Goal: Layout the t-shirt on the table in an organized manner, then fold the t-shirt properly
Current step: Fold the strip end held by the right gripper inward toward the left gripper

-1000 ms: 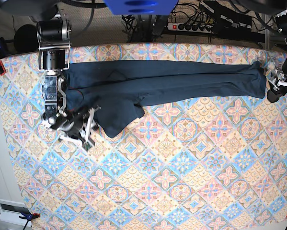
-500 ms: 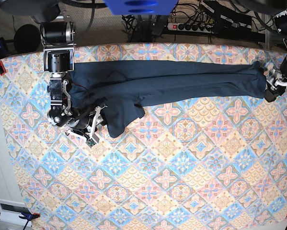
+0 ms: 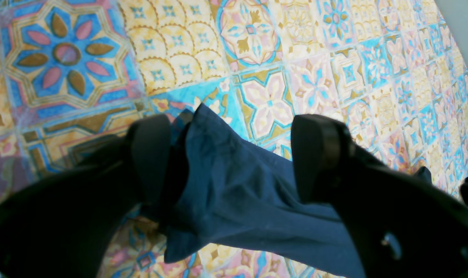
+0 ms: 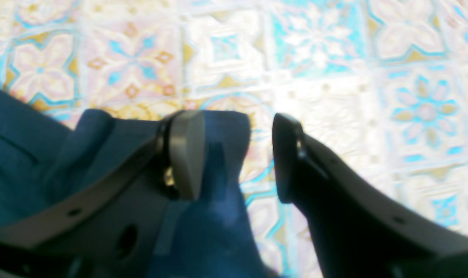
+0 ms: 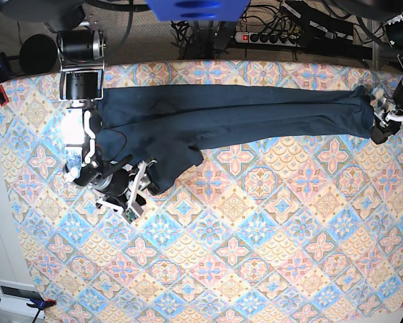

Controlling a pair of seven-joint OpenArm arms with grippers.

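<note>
While t-shirt (image 5: 235,114) spans table (image 5: 255,256), power strip (image 5: 268,37) sits behind.

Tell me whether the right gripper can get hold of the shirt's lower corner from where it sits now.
Probably yes. The right gripper stands open right at the t-shirt, one finger over the corner cloth, the other over bare table. Nothing blocks it.
</note>
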